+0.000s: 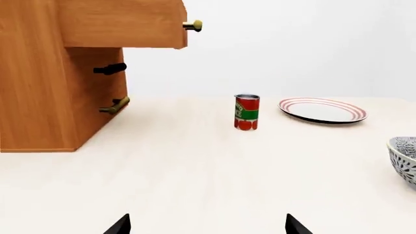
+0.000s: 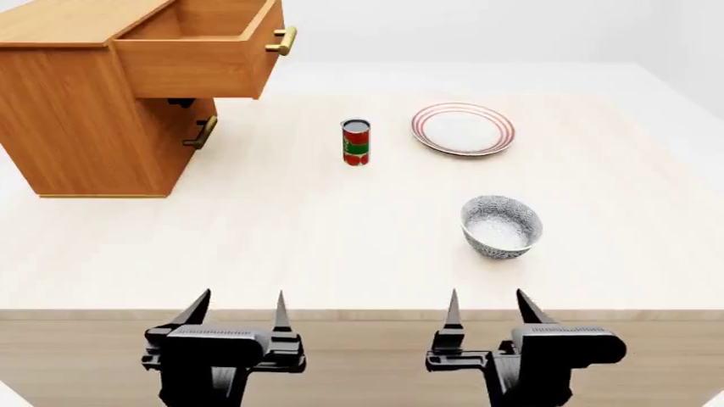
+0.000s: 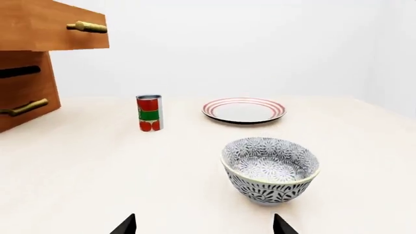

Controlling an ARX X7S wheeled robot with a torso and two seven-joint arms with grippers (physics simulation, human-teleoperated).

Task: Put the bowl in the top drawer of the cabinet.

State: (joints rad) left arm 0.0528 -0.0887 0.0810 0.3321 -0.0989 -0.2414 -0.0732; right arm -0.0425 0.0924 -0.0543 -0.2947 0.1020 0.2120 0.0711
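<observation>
The speckled blue-grey bowl (image 2: 501, 225) stands upright on the table, right of centre; in the right wrist view the bowl (image 3: 270, 169) lies just ahead of my open right gripper (image 3: 204, 225). The cabinet (image 2: 85, 110) stands at the far left with its top drawer (image 2: 203, 47) pulled out and empty. My left gripper (image 2: 240, 312) and right gripper (image 2: 489, 309) both hover open at the table's near edge, holding nothing. In the left wrist view the top drawer (image 1: 123, 24) juts out above, the bowl (image 1: 404, 158) shows at the frame's edge, and the left gripper (image 1: 207, 225) is open.
A red and green can (image 2: 356, 142) stands mid-table. A red-ringed white plate (image 2: 463, 129) lies behind the bowl. The lower drawer's brass handle (image 2: 203, 132) sits under the open drawer. The table's front edge (image 2: 362, 315) runs just before the grippers.
</observation>
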